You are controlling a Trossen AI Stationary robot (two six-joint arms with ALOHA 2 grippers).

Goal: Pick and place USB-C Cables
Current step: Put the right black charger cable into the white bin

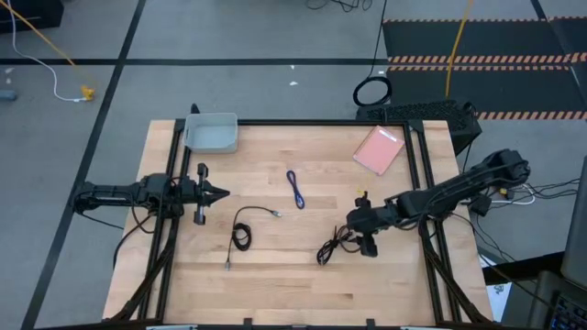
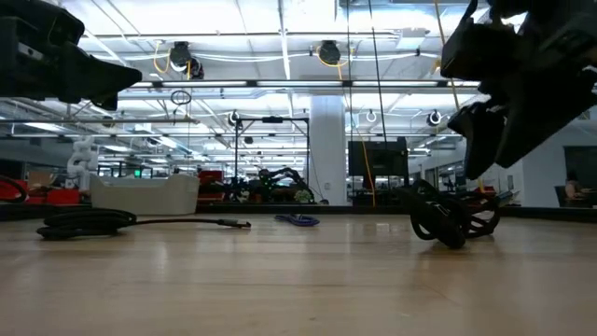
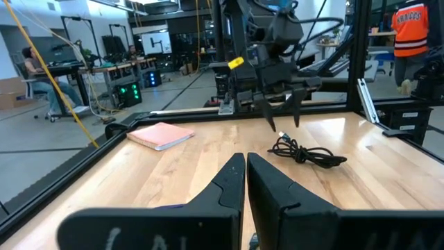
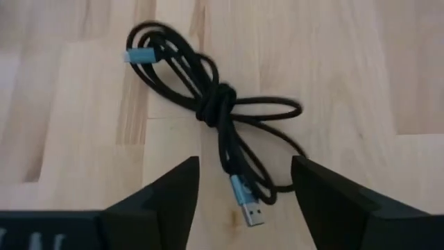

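The wooden counter (image 1: 303, 266) carries three cables, well apart from one another. A knotted black cable (image 1: 332, 247) lies toward the right side, just beside the right gripper (image 1: 353, 231); a second black cable (image 1: 240, 234) lies left of centre with one end trailing; the blue-purple cable (image 1: 295, 188) lies near the middle, farther back. A grey bin (image 1: 213, 133) sits at the far-left corner and a pink notepad (image 1: 379, 149) at the far right; neither stands between a gripper and a cable. The right wrist view alone shows the knot at the middle of the nearer black cable (image 4: 222, 132) and its metal plug lying between the fingers (image 4: 163, 191), which are spread wide and not touching it. The low view shows this gripper (image 2: 485, 140) raised clear above the bundle (image 2: 448, 217). The left gripper (image 1: 218, 193) hangs at the left side, its fingers (image 3: 232, 184) drawn nearly together and holding nothing; its wrist view looks across to the right arm and, beyond the counter, to people in the room.
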